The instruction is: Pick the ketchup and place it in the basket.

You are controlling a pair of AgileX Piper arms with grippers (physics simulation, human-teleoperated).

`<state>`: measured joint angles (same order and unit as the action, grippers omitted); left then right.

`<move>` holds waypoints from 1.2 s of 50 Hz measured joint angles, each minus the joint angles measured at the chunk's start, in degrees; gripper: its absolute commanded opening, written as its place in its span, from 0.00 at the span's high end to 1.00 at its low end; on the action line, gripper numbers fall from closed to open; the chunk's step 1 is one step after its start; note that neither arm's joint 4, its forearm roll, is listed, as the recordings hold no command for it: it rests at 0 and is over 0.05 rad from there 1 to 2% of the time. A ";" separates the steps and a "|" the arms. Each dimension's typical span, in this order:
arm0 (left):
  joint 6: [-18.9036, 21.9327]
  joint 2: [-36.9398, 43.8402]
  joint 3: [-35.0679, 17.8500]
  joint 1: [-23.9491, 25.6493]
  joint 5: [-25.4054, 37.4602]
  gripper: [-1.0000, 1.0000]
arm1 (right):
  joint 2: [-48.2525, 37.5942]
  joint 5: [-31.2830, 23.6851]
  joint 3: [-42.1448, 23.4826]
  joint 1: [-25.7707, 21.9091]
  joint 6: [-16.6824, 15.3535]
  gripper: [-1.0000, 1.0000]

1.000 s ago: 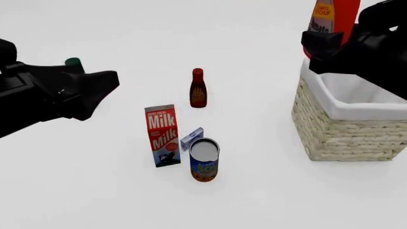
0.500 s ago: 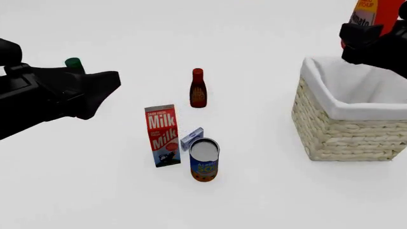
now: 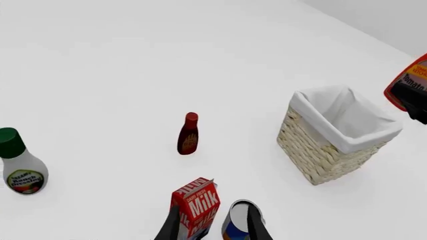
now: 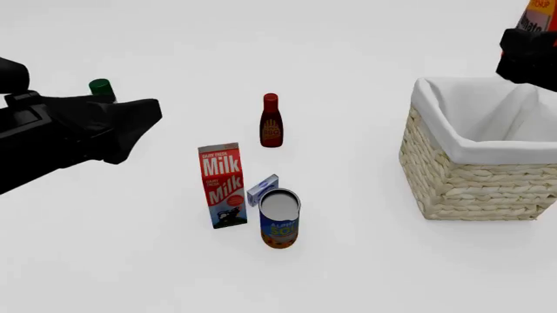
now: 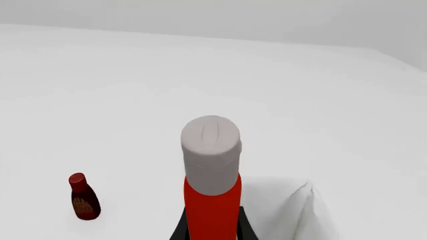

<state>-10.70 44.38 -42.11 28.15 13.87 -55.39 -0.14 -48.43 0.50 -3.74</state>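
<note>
The ketchup (image 4: pixel 541 14), a bright red bottle with a yellow-orange label, is held in the air at the top right, above the far right part of the basket (image 4: pixel 474 179). My right gripper (image 4: pixel 525 52) is shut on it. In the right wrist view the ketchup (image 5: pixel 212 200) points its white cap toward the camera between the fingers (image 5: pixel 179 231), with the basket's white lining (image 5: pixel 297 210) below. It also shows in the left wrist view (image 3: pixel 408 85), beside the basket (image 3: pixel 320 155). My left gripper (image 4: pixel 139 117) is open and empty at the left; it also shows in the left wrist view (image 3: pixel 213 231).
A milk carton (image 4: pixel 223 186), a soup can (image 4: pixel 280 218) and a small box (image 4: pixel 262 189) stand mid-table. A small dark red bottle (image 4: pixel 271 121) stands behind them. A white bottle with a green cap (image 3: pixel 20 170) stands behind my left arm.
My right gripper has carried the ketchup to the right and higher in the front view, from above the basket's far left side to above its far right side. The left arm has stayed put.
</note>
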 measured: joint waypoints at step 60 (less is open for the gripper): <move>0.46 3.20 0.74 -0.19 -2.47 0.00 | -17.86 14.65 2.03 9.68 1.41 1.00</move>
<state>-10.23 47.58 -41.37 27.96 11.40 -73.25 14.51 -46.40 10.18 -2.32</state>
